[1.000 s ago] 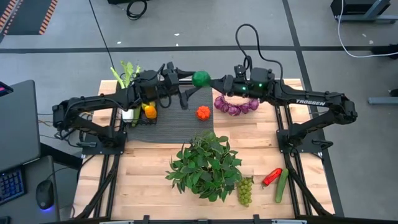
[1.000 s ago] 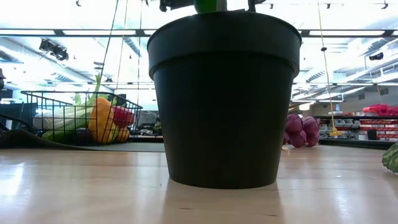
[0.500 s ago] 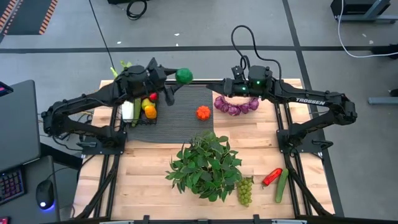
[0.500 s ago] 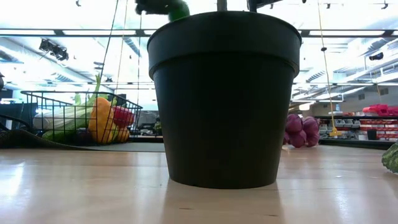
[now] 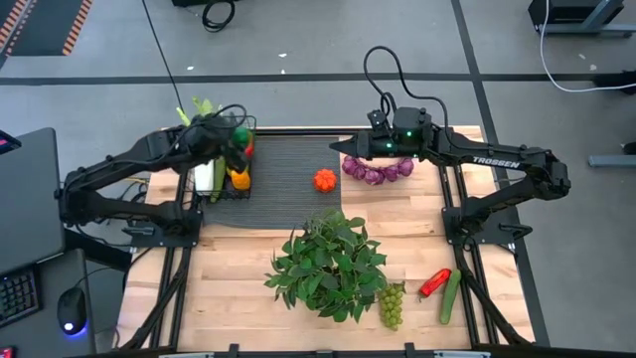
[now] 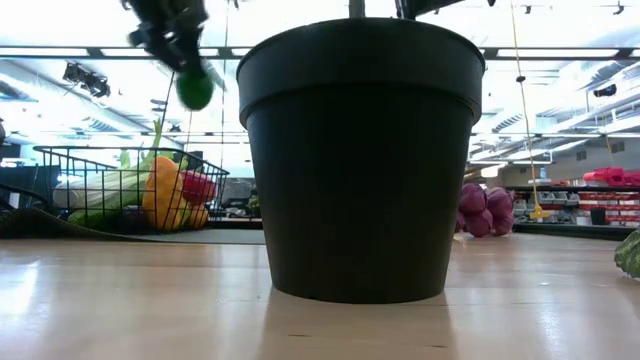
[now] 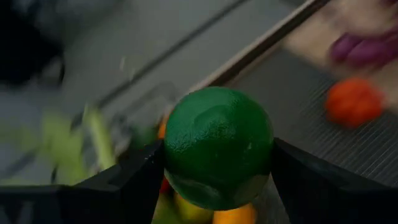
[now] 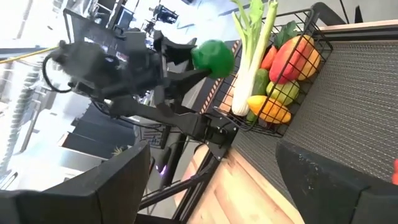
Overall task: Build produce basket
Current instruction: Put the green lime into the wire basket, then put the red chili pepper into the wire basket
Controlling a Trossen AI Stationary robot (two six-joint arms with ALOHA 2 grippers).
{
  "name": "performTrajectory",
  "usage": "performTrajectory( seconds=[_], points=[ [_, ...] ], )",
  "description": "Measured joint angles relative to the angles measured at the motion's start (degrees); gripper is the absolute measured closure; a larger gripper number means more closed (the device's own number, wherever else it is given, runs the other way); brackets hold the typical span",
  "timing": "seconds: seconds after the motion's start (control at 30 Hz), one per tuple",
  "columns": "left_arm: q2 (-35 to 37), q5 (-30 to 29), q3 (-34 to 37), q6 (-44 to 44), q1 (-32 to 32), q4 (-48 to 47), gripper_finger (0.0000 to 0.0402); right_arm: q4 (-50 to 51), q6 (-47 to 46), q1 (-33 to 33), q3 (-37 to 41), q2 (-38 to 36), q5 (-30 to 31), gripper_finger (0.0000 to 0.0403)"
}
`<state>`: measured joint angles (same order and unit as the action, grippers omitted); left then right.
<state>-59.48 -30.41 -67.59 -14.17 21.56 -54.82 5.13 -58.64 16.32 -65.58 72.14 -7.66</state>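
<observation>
The left gripper (image 5: 238,137) clenched the round, axisless lime (image 7: 217,147) above the basket (image 6: 60,160) at ten o'clock, which held celery (image 8: 252,46), peppers (image 6: 165,195) and oranges; the right gripper (image 5: 348,147) gaped empty.

— Where's each camera looking from?

— One hangs overhead, facing straight down; one sits at tabletop level, hard against the black pot (image 6: 360,160). The wrist cameras ride close in, and both catch the basket (image 8: 292,68), at ten o'clock overhead.
</observation>
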Motion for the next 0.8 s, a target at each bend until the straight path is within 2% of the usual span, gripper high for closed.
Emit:
performTrajectory(
  seconds=[0.1,0.2,0.3,0.43,0.6,0.8],
  points=[
    [-0.07,0.01,0.0,-7.61,1.87,-8.62,0.0129,0.54,0.36,0.0,0.0,0.0,0.0,0.0055],
    [-0.09,0.15,0.02,-13.54,3.18,-13.05,0.0128,1.52,0.38,0.0,0.0,0.0,0.0,0.0055],
    [-0.09,2.25,0.02,-11.93,4.14,-15.07,0.0114,2.31,0.71,0.0,0.0,0.0,0.0,0.0055],
    [-0.22,5.17,0.02,-7.89,4.82,-15.18,0.0076,2.42,0.78,0.0,0.0,0.0,0.0,0.0055],
    [-0.57,5.62,0.07,-7.92,4.96,-15.33,0.003,2.42,0.76,-0.1,0.0,0.0,-0.73,0.0055],
    [-0.59,5.63,0.07,-9.58,4.96,-15.21,0.0005,3.0,0.75,-0.11,0.0,0.0,-2.1,0.0055]
  ],
)
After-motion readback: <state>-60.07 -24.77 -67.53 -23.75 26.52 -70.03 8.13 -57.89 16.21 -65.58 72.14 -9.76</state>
